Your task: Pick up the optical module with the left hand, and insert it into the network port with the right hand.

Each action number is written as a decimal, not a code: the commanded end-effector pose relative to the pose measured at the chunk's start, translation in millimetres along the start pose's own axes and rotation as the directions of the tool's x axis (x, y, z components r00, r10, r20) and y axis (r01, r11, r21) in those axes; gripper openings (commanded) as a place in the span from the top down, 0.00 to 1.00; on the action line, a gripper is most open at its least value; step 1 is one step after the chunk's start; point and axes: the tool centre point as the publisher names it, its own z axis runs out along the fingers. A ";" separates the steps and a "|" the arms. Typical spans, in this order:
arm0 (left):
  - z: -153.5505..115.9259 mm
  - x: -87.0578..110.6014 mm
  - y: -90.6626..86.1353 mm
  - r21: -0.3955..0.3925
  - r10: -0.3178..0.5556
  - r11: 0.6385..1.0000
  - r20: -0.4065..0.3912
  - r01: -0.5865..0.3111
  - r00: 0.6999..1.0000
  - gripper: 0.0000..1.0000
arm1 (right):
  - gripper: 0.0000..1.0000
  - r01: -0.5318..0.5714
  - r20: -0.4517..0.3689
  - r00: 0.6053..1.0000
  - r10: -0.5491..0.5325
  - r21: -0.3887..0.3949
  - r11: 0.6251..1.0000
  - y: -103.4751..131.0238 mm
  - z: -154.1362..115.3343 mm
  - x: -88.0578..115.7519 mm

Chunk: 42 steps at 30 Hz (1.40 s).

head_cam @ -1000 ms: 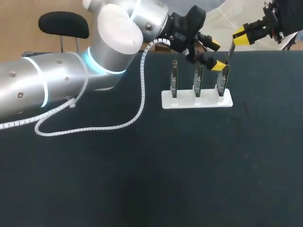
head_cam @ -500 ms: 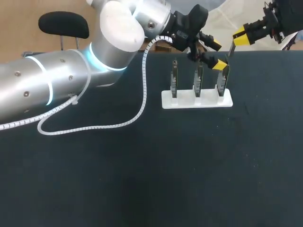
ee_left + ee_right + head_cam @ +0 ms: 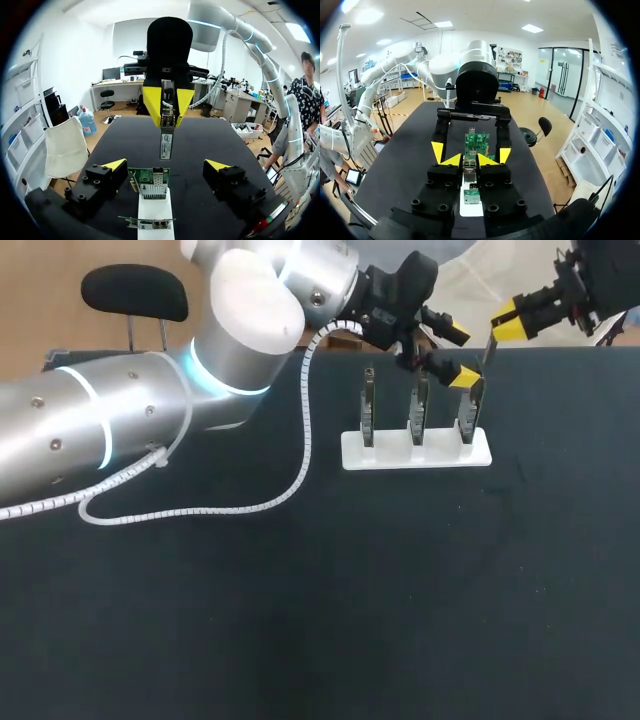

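My right gripper (image 3: 507, 320) hangs above the back right of the table, shut on the upper end of a slim optical module (image 3: 487, 346) that points down. The module's lower end is just above the rightmost of three upright network cards on a white stand (image 3: 415, 452). My left gripper (image 3: 458, 356) is open, its yellow tips on either side of that card's top. In the left wrist view, the green card (image 3: 149, 181) sits between the open left gripper (image 3: 165, 166), with the module (image 3: 166, 142) in the right gripper (image 3: 168, 106) just ahead. The right gripper (image 3: 469, 160) pinches the module (image 3: 468, 172).
A white coiled cable (image 3: 260, 502) from my left arm lies looped on the dark table (image 3: 350, 620) to the left of the stand. The left arm's thick links span the table's back left.
My left arm's upper links have shifted slightly. Both grippers stay almost where they were, the right one still holding the module.
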 end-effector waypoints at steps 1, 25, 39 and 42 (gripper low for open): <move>-0.5 0.5 -1.6 -0.005 0.001 1.000 0.001 -0.001 1.000 0.00 | 1.00 0.013 -0.001 1.000 -0.013 -0.022 1.000 -5.1 1.1 1.4; -0.5 0.5 -1.6 -0.005 0.001 1.000 0.001 -0.001 1.000 0.00 | 1.00 0.026 -0.021 0.999 -0.027 -0.061 0.998 -10.0 10.6 12.7; -0.5 0.5 -1.6 -0.005 0.001 1.000 0.001 -0.001 1.000 0.00 | 1.00 0.042 -0.028 0.999 -0.044 -0.076 0.996 -13.2 13.8 15.2; -0.5 0.5 -1.6 -0.005 0.001 1.000 0.001 -0.001 1.000 0.00 | 1.00 0.047 -0.027 0.998 -0.049 -0.095 0.994 -13.2 13.8 16.1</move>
